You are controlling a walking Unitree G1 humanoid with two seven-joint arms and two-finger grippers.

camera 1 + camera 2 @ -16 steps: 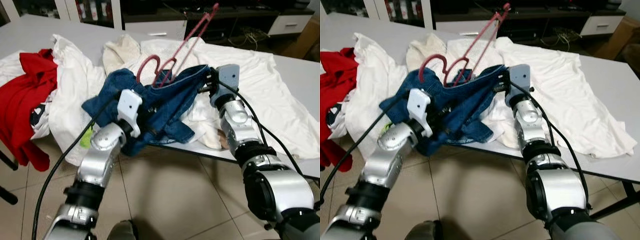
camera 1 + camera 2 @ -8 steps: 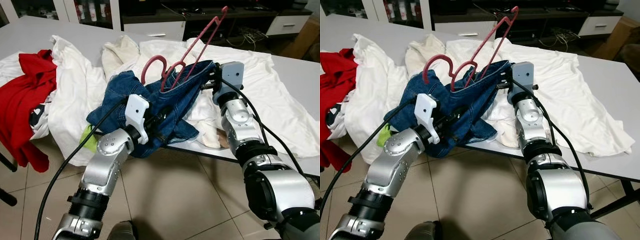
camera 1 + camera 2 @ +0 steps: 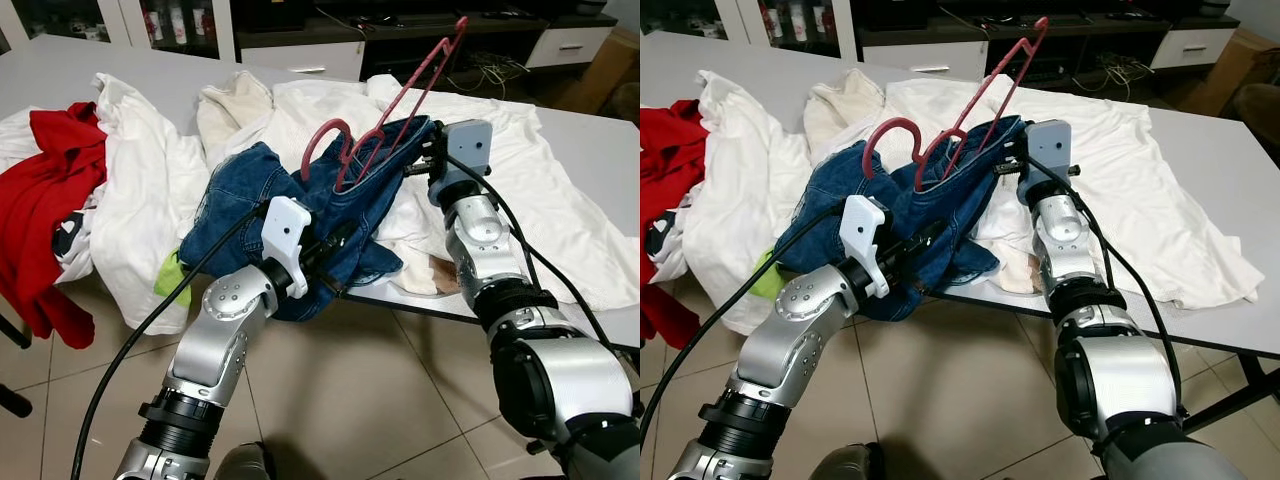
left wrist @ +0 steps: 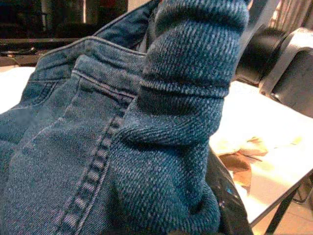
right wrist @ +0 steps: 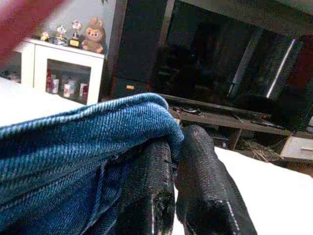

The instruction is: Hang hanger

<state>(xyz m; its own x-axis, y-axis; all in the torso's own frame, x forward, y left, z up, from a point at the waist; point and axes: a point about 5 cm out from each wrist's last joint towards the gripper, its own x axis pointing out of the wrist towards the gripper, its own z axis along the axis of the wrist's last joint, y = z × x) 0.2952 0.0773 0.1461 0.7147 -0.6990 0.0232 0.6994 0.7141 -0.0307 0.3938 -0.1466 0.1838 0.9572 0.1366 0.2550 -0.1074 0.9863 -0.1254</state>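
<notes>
A dark red hanger (image 3: pixel 326 125) sticks up out of a blue denim garment (image 3: pixel 240 200), its hook at the left and one long arm pointing up and away. The denim is held off the table's front edge between both arms. My left gripper (image 3: pixel 335 245) is open at the denim's lower folds; in the left wrist view thick denim (image 4: pixel 98 147) wraps around a black finger (image 4: pixel 227 196). My right gripper (image 3: pixel 418 165) is shut on the denim's hemmed edge, and in the right wrist view its fingers (image 5: pixel 205 191) pinch that edge (image 5: pixel 73 142).
The pale grey table (image 3: pixel 600 140) is strewn with white clothes (image 3: pixel 520 170) and cream ones (image 3: pixel 235 100). A red garment (image 3: pixel 60 190) hangs over its left end, with a green piece (image 3: pixel 170 280) below. A low dark TV cabinet (image 3: pixel 940 30) stands behind. Tiled floor lies below.
Both grippers have carried the denim and hanger a little to the right. The left arm has come in closer under the garment.
</notes>
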